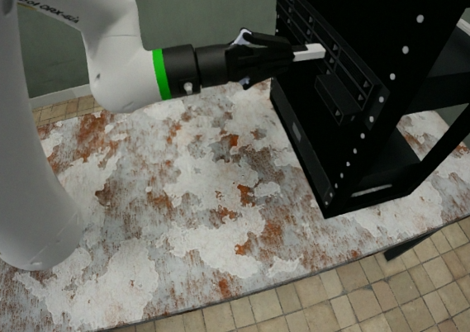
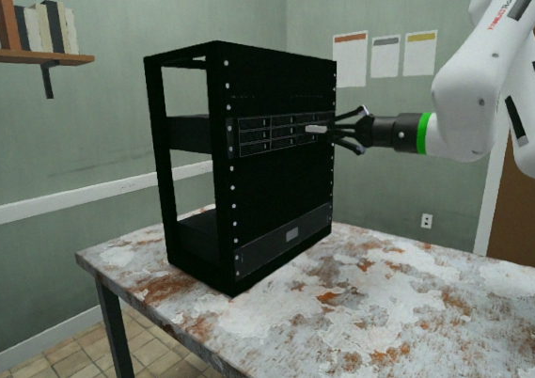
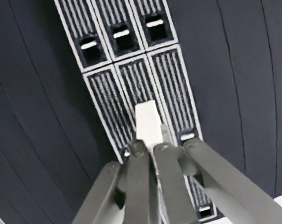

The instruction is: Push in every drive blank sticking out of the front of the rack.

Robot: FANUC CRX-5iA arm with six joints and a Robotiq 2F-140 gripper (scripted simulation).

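In the top view, the black server rack [image 1: 382, 165] [image 2: 228, 188] stands upright on the worn, rust-stained table [image 1: 201, 198] [image 2: 388, 291]. One drive blank [image 1: 334, 99] [image 2: 254, 147] juts from its front in the lowest row of the drive bay, at the end nearest the camera. Its long axis lies level along the rack's front, and its narrow face points out toward the arm's side. The gripper [image 1: 309, 52] [image 2: 315, 128] [image 3: 149, 116] reaches across at the bay, its pale fingertips pressed together with nothing apparent between them.

In the exterior view, the jutting blank is at the bay's lower left corner, lengthwise from side to side. The closed tips are well apart from it, farther right along the bay and in front of the middle row. The white arm [image 2: 464, 99] comes in from the right with its wrist nearly level.

In the wrist view, the blanks run lengthwise from upper left to lower right. The shut fingertips overlap the middle-row drive blank [image 3: 137, 80], their ends pointing toward its ribbed face; whether they touch it cannot be told. Its latch end is hidden behind the fingers.
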